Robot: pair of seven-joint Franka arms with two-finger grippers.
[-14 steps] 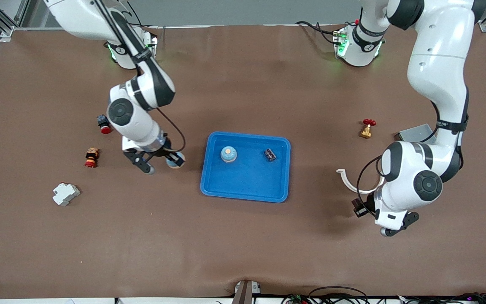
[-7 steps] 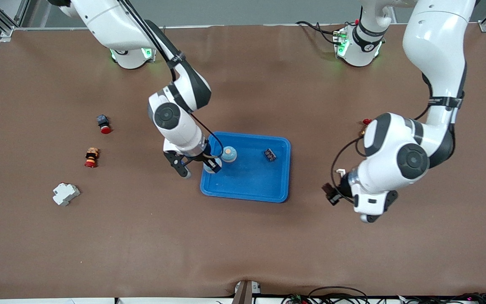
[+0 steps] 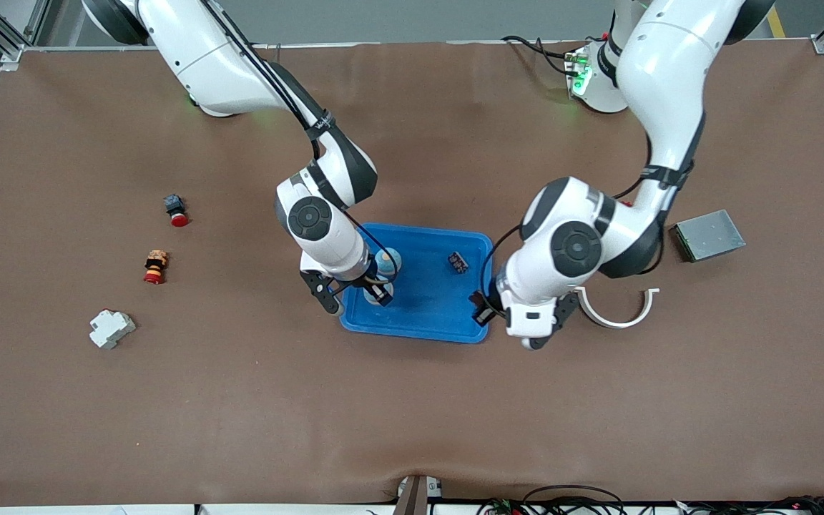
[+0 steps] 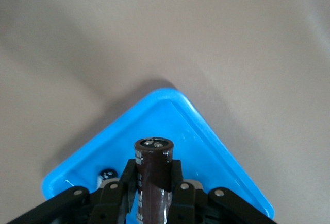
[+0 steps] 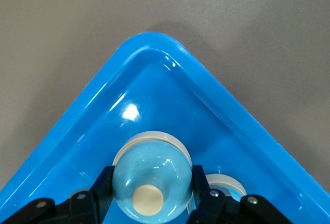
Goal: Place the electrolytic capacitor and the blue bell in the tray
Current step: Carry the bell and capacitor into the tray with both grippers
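Note:
The bright-blue tray (image 3: 426,309) lies at the table's middle. My right gripper (image 3: 378,292) is shut on a blue bell (image 5: 154,168) and is over the tray's corner toward the right arm's end; the right wrist view shows the tray's floor (image 5: 154,90) below it. A second blue bell (image 3: 388,259) stands in the tray beside it, its white base showing (image 5: 225,185). My left gripper (image 3: 483,312) is shut on a brown electrolytic capacitor (image 4: 153,170) over the tray's corner (image 4: 206,141) toward the left arm's end. A small dark capacitor (image 3: 458,262) lies in the tray (image 4: 106,174).
A grey metal plate (image 3: 709,234) and a white curved piece (image 3: 616,309) lie toward the left arm's end. A red push button (image 3: 176,210), a red-and-yellow part (image 3: 155,266) and a white breaker (image 3: 111,327) lie toward the right arm's end.
Both arms have swung in from the table's ends to the tray. The right gripper carried the blue bell over the tray; the left gripper carried the brown capacitor to the tray's corner.

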